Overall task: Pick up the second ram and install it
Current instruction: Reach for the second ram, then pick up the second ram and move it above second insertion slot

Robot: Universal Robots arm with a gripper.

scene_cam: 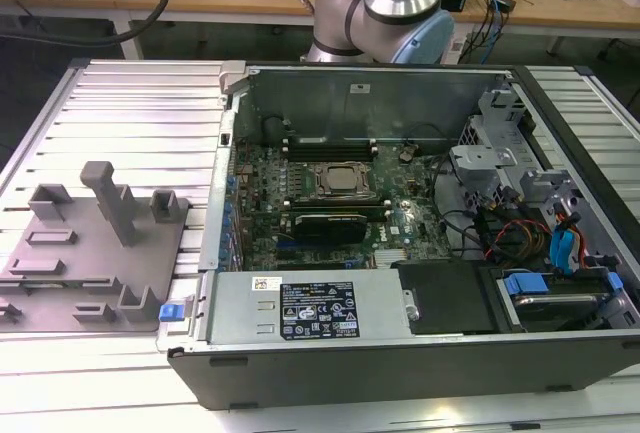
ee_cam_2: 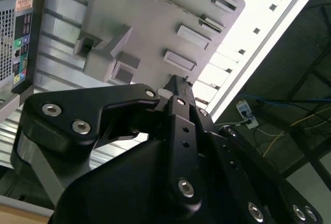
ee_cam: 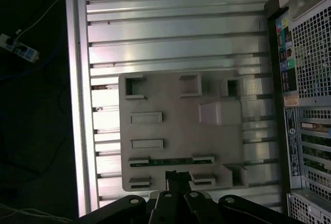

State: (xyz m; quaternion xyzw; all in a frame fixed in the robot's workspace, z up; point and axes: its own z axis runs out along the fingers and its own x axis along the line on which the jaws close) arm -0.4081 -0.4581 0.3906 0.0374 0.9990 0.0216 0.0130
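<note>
Geometry: second ram (ee_cam: 170, 161) lies in the grey fixture (ee_cam: 176, 125) just beyond the fingers (ee_cam: 172, 178), long axis along their closing line; we read the fingers as pressed together, holding nothing.

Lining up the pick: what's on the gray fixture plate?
In the first wrist view, a thin green ram stick sits between two end brackets on the gray fixture plate. The gripper covers the plate's edge beside it, so that strip is hidden.

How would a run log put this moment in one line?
tool: over grey tray | ram stick: in tray slot, near tool
</note>
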